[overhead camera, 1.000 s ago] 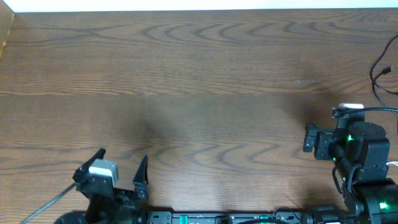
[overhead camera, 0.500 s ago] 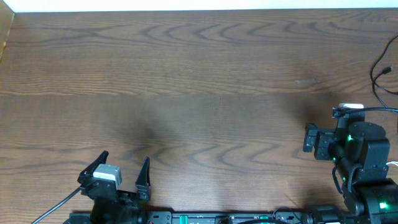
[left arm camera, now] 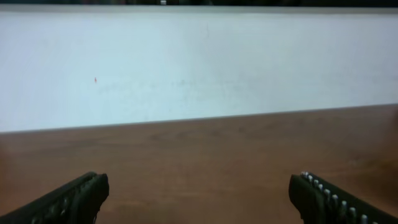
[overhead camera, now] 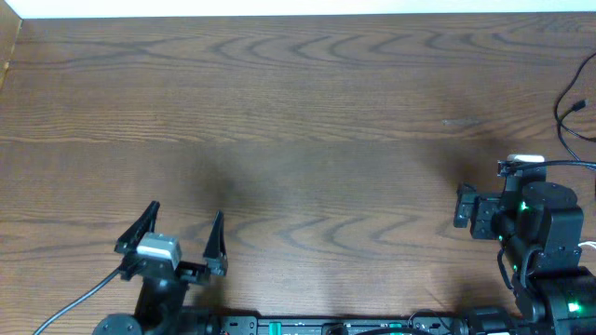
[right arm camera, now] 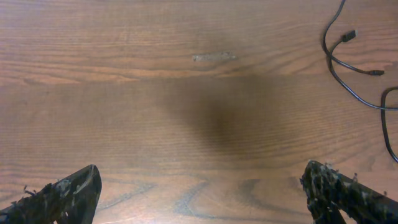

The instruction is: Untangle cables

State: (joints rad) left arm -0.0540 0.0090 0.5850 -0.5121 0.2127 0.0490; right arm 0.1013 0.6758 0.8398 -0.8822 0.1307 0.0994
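The wood-grain table (overhead camera: 298, 112) fills the overhead view and meets a white wall (left arm camera: 199, 62) at its far edge. The left gripper (overhead camera: 185, 214) sits at the near-left edge and the right gripper (right arm camera: 202, 177) at the near-right, each with jaws released and spread wide over bare wood. The thin black cables (right arm camera: 339, 59) lie loose at the table's far-right edge, well apart from both grippers, with a pale scuff mark (right arm camera: 213, 57) to their left.
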